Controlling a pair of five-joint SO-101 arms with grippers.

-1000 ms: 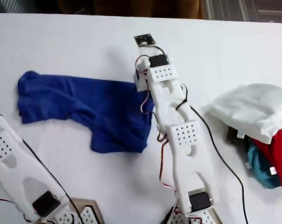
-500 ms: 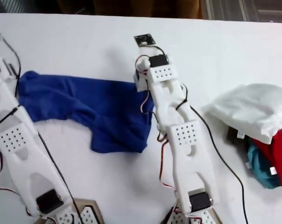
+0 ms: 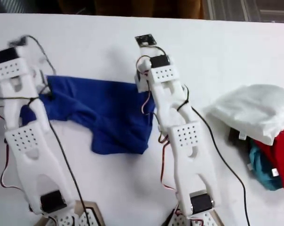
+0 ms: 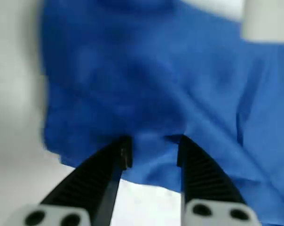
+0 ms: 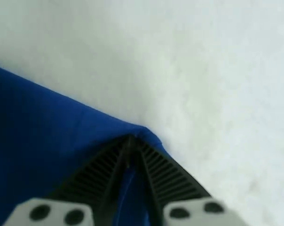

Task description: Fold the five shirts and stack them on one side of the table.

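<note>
The blue shirt (image 3: 109,113) lies crumpled across the left and middle of the table (image 3: 85,37), with one flap sagging toward the near side. It is not yet flat enough to fold cleanly. The right pincer (image 5: 132,141) is clenched on the shirt's far right corner, with blue cloth nipped between its closed jaws. That hold probably serves to pin or lift this end so the fabric can be pulled taut. The left pincer (image 4: 153,143) is released, its jaws apart and aimed down at the shirt's left end. Blue cloth sits just beyond its tips, though I cannot tell whether they touch it. It looks set to take the opposite end, so that both arms can stretch the shirt between them. Well apart, at the right edge of the table, a white shirt (image 3: 255,110) lies bunched on top of a red one (image 3: 280,155) and a teal one (image 3: 262,167). That heap is kept clear of the working space, and folding appears to be at an early stage.
</note>
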